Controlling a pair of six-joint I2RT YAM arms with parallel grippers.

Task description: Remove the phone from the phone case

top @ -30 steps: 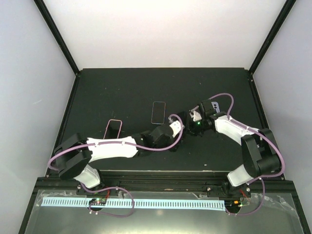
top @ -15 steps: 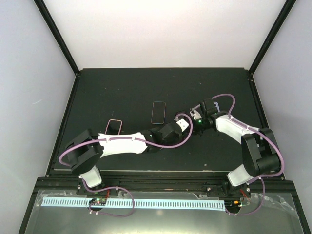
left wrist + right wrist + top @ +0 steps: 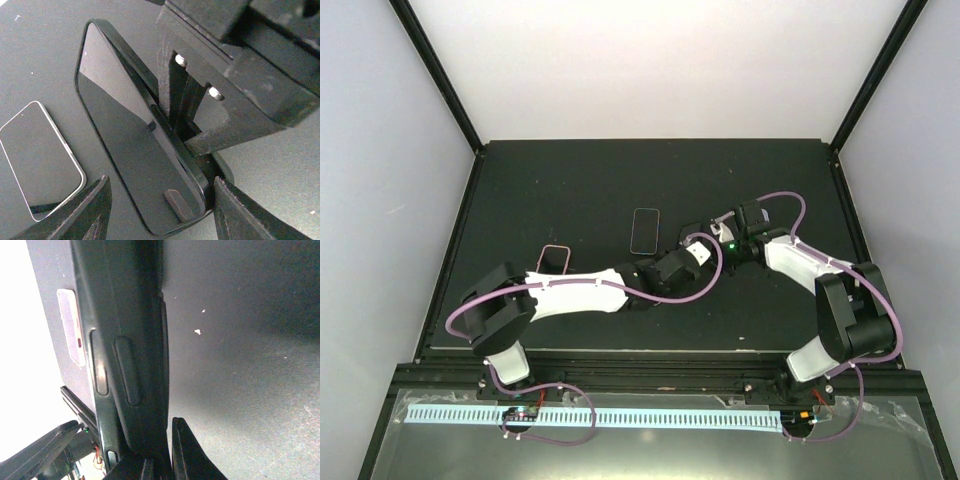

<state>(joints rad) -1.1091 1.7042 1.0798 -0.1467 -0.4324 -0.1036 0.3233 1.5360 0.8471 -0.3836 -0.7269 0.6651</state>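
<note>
Top view: the left gripper (image 3: pixel 697 254) and right gripper (image 3: pixel 719 241) meet nose to nose, just at 3 o'clock of a second phone (image 3: pixel 645 230) lying flat. Left wrist: the phone (image 3: pixel 130 150) in its black phone case (image 3: pixel 125 55) runs 11 to 5 o'clock, screen out, right gripper pinching its 2 o'clock edge, left jaws spread wide around the lower end. Right wrist: the case's buttoned side runs 12 to 6, clamped at 6.

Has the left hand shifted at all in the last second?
Yes. The left hand slid right, away from the loose phone, toward the case the right hand grips.
</note>
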